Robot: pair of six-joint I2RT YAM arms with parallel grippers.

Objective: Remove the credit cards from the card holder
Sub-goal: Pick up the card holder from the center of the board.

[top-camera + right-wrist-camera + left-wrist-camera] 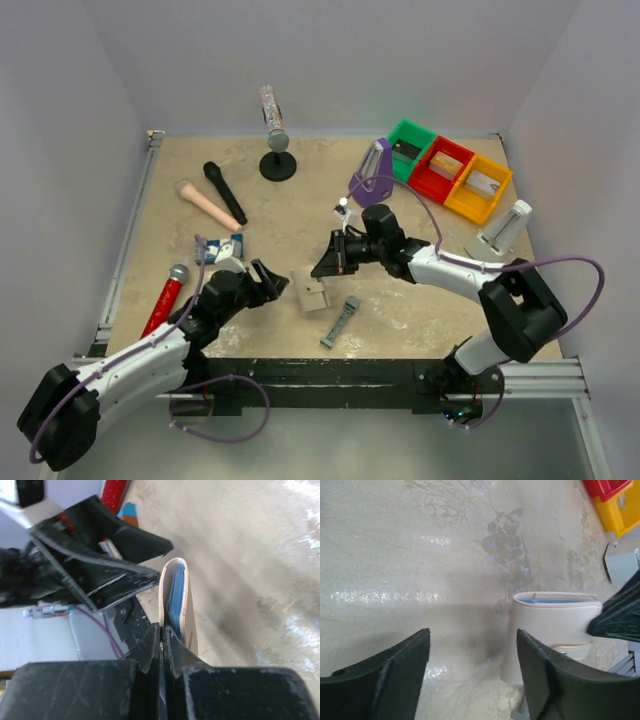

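Note:
The card holder [312, 296] is held up off the table between my two grippers, tan outside and partly open. In the right wrist view it [176, 592] shows edge-on with blue lining inside. My right gripper [318, 272] [162, 627] is shut on the near edge of its left flap. My left gripper [275, 283] [472, 635] is open and empty, low over the table. The card holder [555, 620] is just beyond its right finger [545, 670]. I cannot make out any credit cards; they are hidden inside the holder.
A narrow grey metal bar [340, 322] lies right of the holder. A blue brick [225, 247], red-handled microphone [165, 300], beige handle [208, 205] and black microphone [224, 193] lie at left. Green [412, 148], red [442, 168] and yellow [478, 188] bins stand back right.

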